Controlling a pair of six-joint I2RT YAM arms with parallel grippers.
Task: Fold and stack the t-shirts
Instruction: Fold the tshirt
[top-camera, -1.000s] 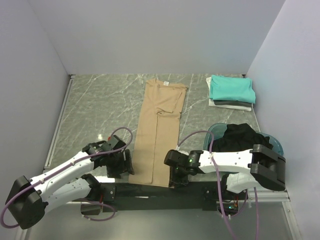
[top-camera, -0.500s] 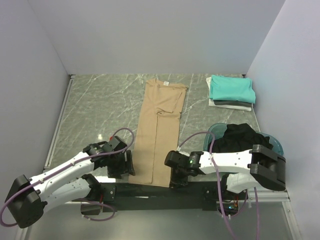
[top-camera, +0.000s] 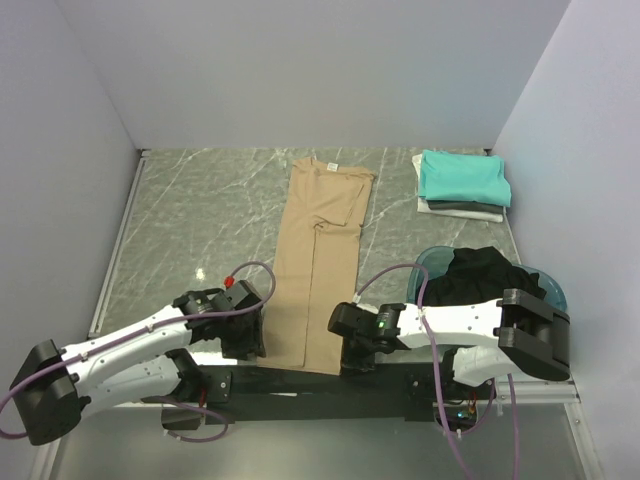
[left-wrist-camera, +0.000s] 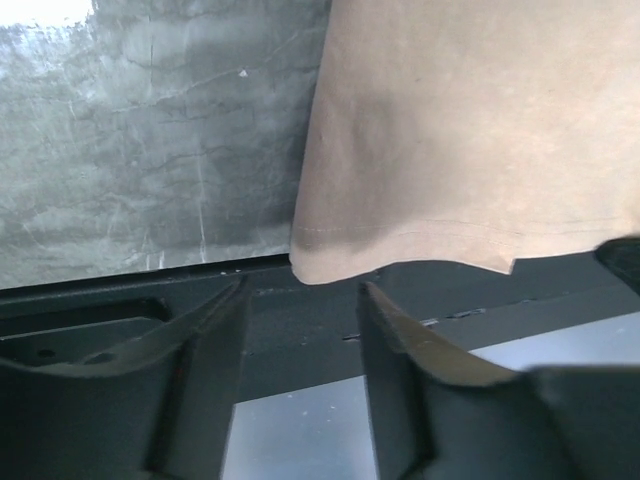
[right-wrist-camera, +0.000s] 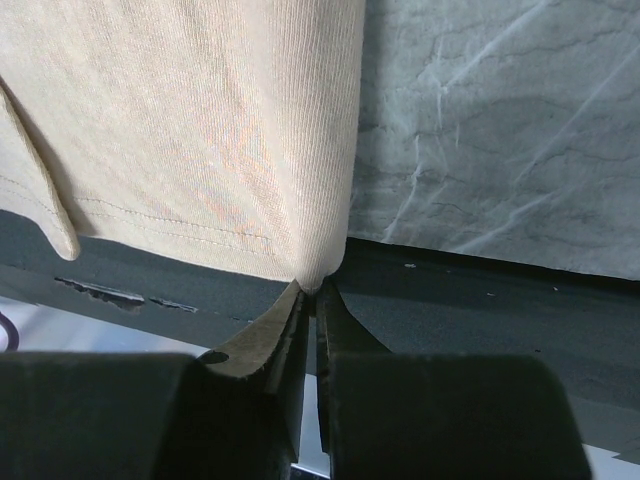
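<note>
Counter (top-camera: 190, 220) of grey-green veined stone fills the middle of the top view. A tan t-shirt (top-camera: 320, 260), folded lengthwise into a long narrow strip, lies flat down the centre of the frame. Its neck is at the upper end and its hem reaches the dark rail (top-camera: 300, 380) at the lower edge. In the upper right sits a stack of folded shirts, with a teal t-shirt (top-camera: 462, 176) on top and grey and white layers (top-camera: 462, 209) showing under it. Lower right, a black t-shirt (top-camera: 487, 272) is heaped in a round teal basin (top-camera: 553, 291). The left fingers (top-camera: 250, 340) sit just beside the hem's lower left corner, and the right fingers (top-camera: 348, 358) are at its lower right corner.

Seen from the left wrist, the tan t-shirt (left-wrist-camera: 470, 120) fills the upper right of the frame, with bare counter (left-wrist-camera: 150, 150) in the upper left. The hem's corner hangs over the dark rail just above the gap between the two fingers. They stand well apart, released, with no cloth between them.

Seen from the right wrist, the tan t-shirt (right-wrist-camera: 190, 130) covers the upper left and counter (right-wrist-camera: 500, 130) the upper right. At lower centre the fingers are clenched almost together, pinching the very tip of the hem's corner.
</note>
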